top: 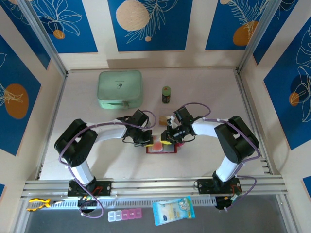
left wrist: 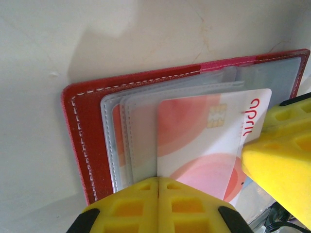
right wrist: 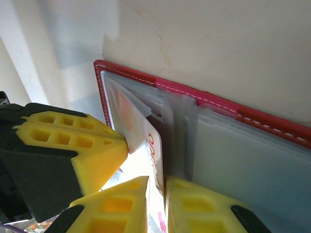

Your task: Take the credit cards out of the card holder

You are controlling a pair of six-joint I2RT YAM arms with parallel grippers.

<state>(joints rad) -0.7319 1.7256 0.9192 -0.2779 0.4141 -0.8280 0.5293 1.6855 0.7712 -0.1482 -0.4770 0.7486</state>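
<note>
- Both arms bend inward from their bases, and the wrists meet low over the middle of the table.
- The card holder lies open and flat there, clear sleeves upward.
- Left gripper: jaws together with nothing between them, tips at the sleeves' edge.
- Right gripper: closing on the edge of a whitish credit card with red circles.
- The card lies over the sleeves. Whether its end still sits inside one cannot be told.

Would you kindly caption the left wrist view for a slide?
Left fingers shut over the open card holder; right fingers close on a pink-and-white credit card.
</note>
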